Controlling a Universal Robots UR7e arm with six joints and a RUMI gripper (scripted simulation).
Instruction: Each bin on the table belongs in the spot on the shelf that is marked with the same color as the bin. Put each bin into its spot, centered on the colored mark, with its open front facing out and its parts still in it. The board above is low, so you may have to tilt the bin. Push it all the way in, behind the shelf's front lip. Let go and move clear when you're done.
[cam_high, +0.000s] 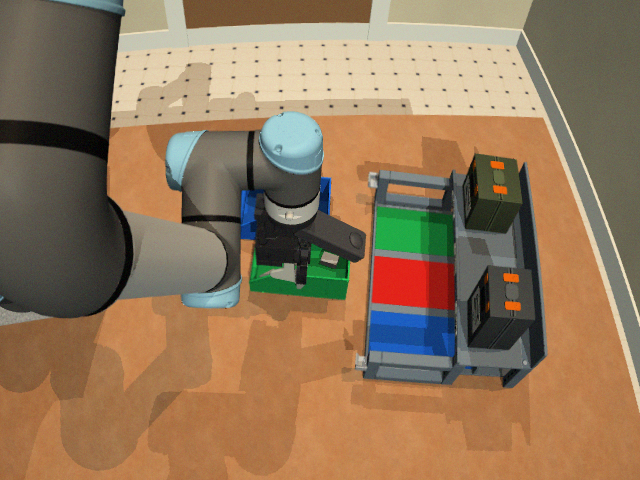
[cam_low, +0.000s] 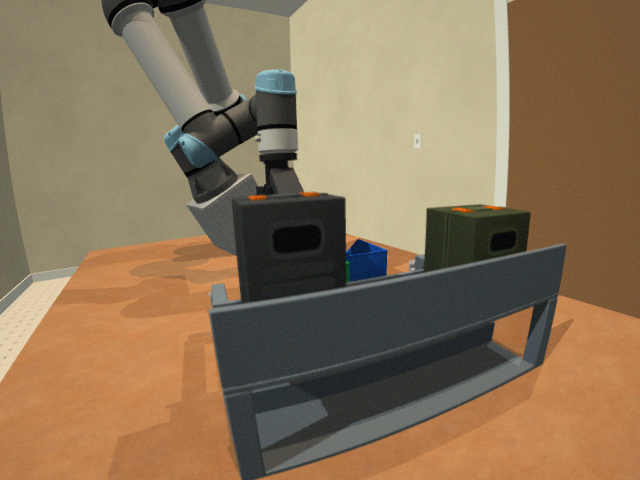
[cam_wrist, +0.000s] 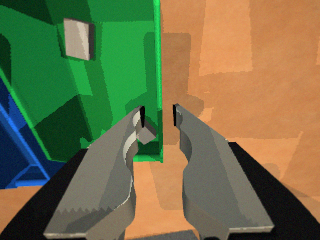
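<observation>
A green bin (cam_high: 320, 289) (cam_wrist: 122, 65) stands on the table left of the shelf, with a light block (cam_high: 329, 258) (cam_wrist: 77, 39) and a small grey part (cam_wrist: 146, 134) in it. My gripper (cam_wrist: 158, 106) has a narrow gap between its fingertips, one on each side of the bin's side wall in the wrist view, touching neither side visibly. A blue bin (cam_high: 248, 227) (cam_low: 369, 264) (cam_wrist: 17, 157) stands beside the green bin, partly hidden by the arm in the top view. The shelf shows a green mark (cam_high: 395, 229), a red mark (cam_high: 398, 281) and a blue mark (cam_high: 395, 338). No red bin is visible.
The grey shelf (cam_high: 413, 360) (cam_low: 382, 320) has an upper board on its right side in the top view. An olive case (cam_high: 493, 193) (cam_low: 449, 240) and a dark grey case (cam_high: 501, 310) (cam_low: 289, 273) stand on that board.
</observation>
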